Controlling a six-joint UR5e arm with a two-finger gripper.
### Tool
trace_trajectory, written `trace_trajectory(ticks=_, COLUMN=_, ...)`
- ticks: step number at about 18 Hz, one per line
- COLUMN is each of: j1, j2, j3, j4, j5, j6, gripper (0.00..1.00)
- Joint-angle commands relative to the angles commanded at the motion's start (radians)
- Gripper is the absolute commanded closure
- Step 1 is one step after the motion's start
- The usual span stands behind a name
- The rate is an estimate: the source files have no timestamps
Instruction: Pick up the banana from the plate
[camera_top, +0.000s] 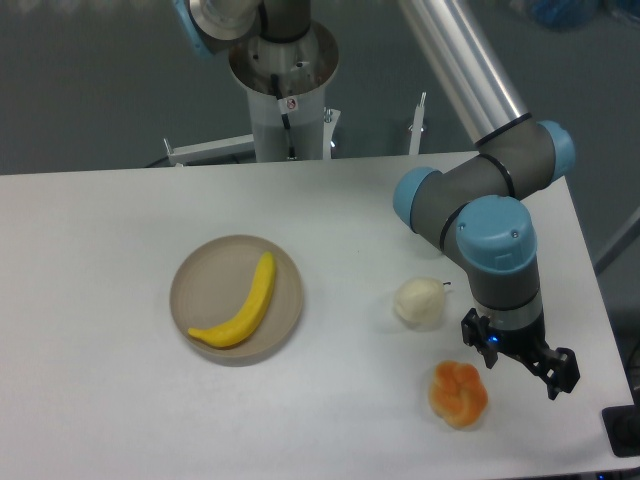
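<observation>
While banana (243, 306) lies plated, jaws (520, 362) hover rightward

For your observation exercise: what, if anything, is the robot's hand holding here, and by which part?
Nothing is held. The hand hangs over bare table beside the lumpy orange item, while the banana lies untouched on the plate.

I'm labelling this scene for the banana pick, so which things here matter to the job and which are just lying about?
Part of the job:
banana
plate, holding the banana
end effector, off to the side over the table

Just lying about:
pale round fruit
lumpy orange item
</observation>
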Motion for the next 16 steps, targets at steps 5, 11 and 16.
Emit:
trace_trajectory(ticks=5, j1=-0.002, j2=0.008, j3=-0.012, j4=0.0, j5=0.002, j6=-0.014, gripper=0.0)
trace_trajectory(ticks=11, j1=-0.02, j2=0.041, j3=-0.041, j4=-0.005, j5=0.011, j6=-0.073, gripper=0.0)
trace_trajectory(ticks=16, j1=-0.067, j2=0.089, j3=-0.078, j4=-0.017, j5=0.003, j6=-0.164, gripper=0.0)
